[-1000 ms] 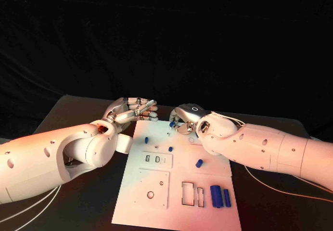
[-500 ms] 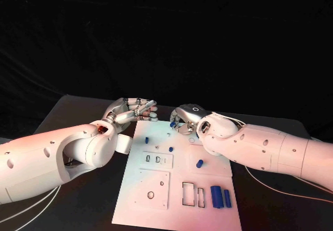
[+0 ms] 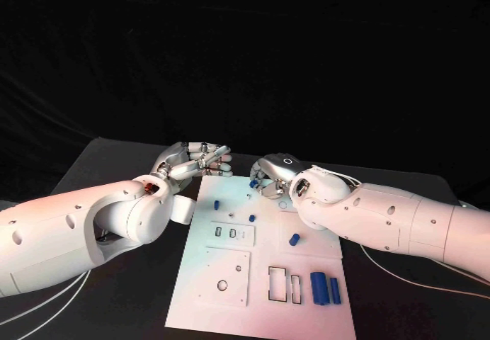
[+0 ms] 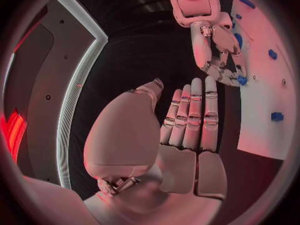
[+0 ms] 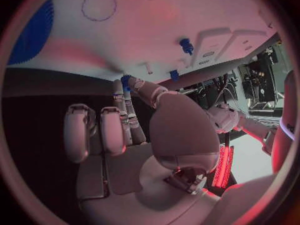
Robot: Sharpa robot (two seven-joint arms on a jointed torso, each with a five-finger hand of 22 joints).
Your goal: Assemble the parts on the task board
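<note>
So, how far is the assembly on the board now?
Early stage. One part stands in the task board. The right hand pinches a small blue part at the far edge. Two long parts lie loose, and the slots beside them are unfilled.

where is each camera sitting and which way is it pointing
Head view: sits on the robot's head, looks down at the white board on the black table; both white arms come in, left robot hand and right robot hand at the board's far edge.
Left wrist view: sits behind the left robot hand, looks past its straight fingers toward the board.
Right wrist view: sits behind the right robot hand, facing the board.
Shared: the head and left wrist views both show the right robot hand pinching a small blue part.
</note>
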